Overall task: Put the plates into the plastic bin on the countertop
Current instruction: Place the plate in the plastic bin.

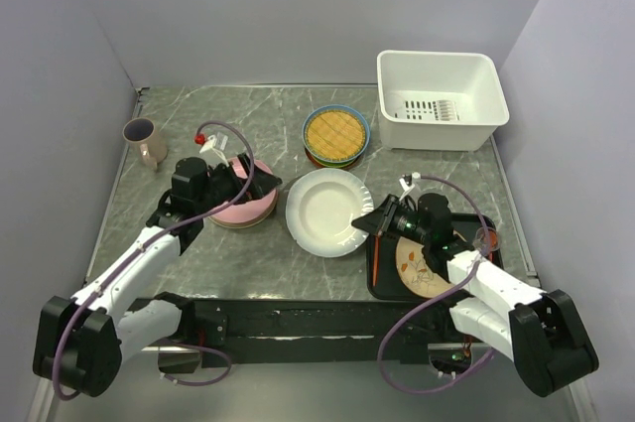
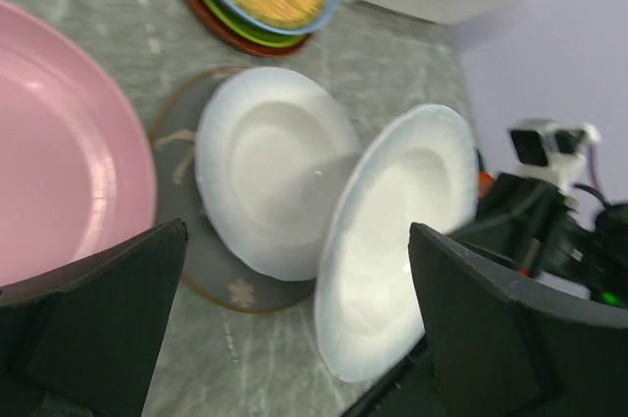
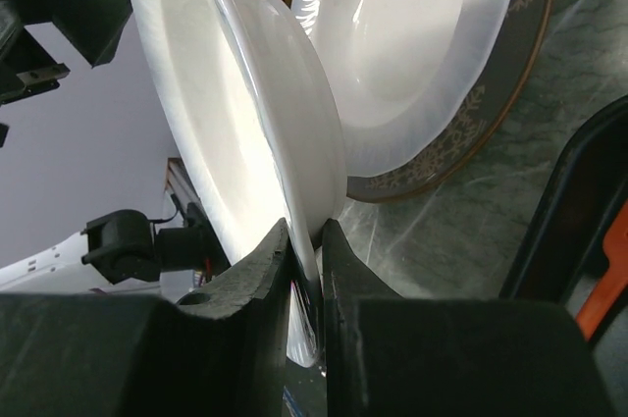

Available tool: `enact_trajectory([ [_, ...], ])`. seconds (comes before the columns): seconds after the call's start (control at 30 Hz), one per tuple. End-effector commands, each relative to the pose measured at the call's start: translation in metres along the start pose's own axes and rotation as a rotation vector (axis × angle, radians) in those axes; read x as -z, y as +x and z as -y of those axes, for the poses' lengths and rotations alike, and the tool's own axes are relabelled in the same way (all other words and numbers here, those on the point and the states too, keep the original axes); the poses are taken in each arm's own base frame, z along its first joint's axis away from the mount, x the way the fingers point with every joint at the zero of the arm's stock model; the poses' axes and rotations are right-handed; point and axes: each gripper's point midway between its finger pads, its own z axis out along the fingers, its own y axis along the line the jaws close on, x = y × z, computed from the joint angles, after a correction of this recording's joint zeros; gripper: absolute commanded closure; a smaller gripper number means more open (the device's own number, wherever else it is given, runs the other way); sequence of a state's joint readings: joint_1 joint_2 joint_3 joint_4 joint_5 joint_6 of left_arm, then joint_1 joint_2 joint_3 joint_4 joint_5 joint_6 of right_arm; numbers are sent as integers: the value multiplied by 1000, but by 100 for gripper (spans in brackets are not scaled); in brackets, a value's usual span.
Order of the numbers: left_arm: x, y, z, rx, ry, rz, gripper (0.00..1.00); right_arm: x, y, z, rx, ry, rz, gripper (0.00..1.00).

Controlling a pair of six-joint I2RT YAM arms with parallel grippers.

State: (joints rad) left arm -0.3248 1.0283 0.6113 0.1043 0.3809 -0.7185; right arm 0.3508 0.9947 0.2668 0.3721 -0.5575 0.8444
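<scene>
Right fingers (image 3: 257, 275) pinch the rim of one of two white fluted plates (image 2: 397, 240); left fingers (image 2: 108, 289) stand spread near one pink plate (image 2: 59, 142).

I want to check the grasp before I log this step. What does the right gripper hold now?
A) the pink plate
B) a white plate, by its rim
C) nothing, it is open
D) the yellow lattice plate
B: in the right wrist view the right gripper is shut on the rim of a tilted white plate.
</scene>
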Motion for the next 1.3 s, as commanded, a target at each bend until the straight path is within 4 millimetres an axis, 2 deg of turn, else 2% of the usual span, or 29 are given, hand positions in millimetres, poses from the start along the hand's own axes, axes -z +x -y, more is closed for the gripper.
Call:
enact_trajectory([
  [0.0, 12, -28, -21, -63, -207, 134, 1, 4, -35, -46, 99, -123, 106, 100],
  [0.27, 7, -27, -22, -58, -208, 124, 1, 5, -50, -63, 132, -128, 111, 100],
  [0.4, 0, -25, -23, -49, -206, 102, 1, 6, -64, -79, 158, -123, 113, 100],
  [0.43, -1, -25, -23, -48, -204, 99, 1, 7, -72, -89, 171, -132, 127, 100],
  [0.5, -2, -25, -23, -46, -207, 95, 1, 8, -77, -93, 185, -123, 127, 100],
  [0.6, -3, -23, -25, -42, -209, 88, 1, 11, -98, -111, 213, -123, 156, 100],
  [0.77, -7, -21, -28, -40, -207, 88, 1, 10, -123, -123, 238, -101, 171, 100],
  [0.8, -7, -19, -29, -38, -207, 83, 1, 11, -130, -131, 247, -111, 180, 100],
  [0.97, -9, -14, -33, -30, -212, 70, 1, 12, -161, -131, 249, -80, 211, 100],
  [1.0, -10, -14, -32, -31, -206, 70, 1, 15, -169, -139, 260, -95, 220, 100],
  [1.07, -12, -10, -33, -20, -199, 57, 1, 16, -181, -136, 252, -78, 231, 100],
  [1.1, -13, -10, -33, -22, -195, 58, 1, 18, -190, -145, 263, -89, 244, 100],
  [1.27, -19, -1, -40, -6, -208, 29, 1, 18, -217, -154, 255, -104, 254, 100],
])
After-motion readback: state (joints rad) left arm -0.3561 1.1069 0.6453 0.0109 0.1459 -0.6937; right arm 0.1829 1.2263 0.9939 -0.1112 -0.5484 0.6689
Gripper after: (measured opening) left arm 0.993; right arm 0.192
